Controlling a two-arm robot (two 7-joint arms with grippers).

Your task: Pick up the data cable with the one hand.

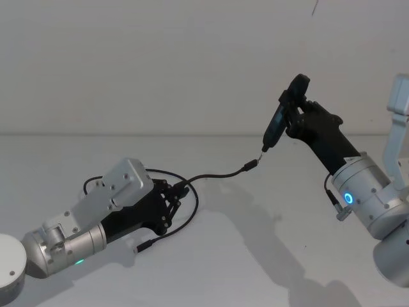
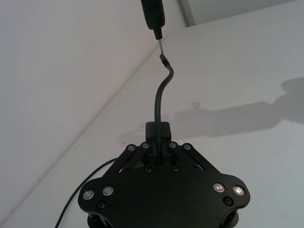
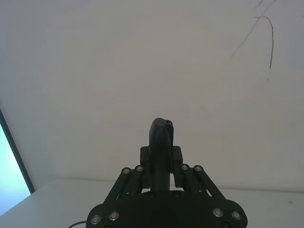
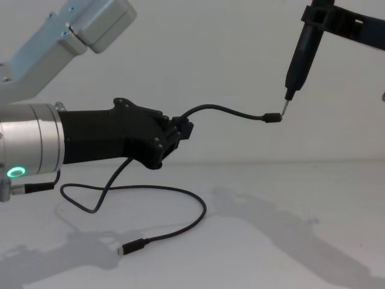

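My left gripper [image 1: 174, 195] is shut on the data cable [image 1: 217, 174], a thin black cord, and holds it above the table. In the chest view the left gripper [image 4: 183, 129] grips the data cable [image 4: 228, 110] near one end. That free end arcs out to a small plug [image 4: 274, 118]. The rest hangs down, loops on the table and ends in the other plug [image 4: 133, 247]. My right gripper [image 1: 295, 112] is raised at the right, shut on a black pen-like tool [image 1: 279, 125]. The tool's metal tip [image 4: 286, 107] sits at the raised plug; the left wrist view shows the data cable [image 2: 157, 97] reaching it.
The white table [image 1: 268, 256] meets a plain white wall at the back. A white part of the robot [image 1: 399, 102] stands at the far right, and a round white base [image 1: 9, 268] sits at the lower left.
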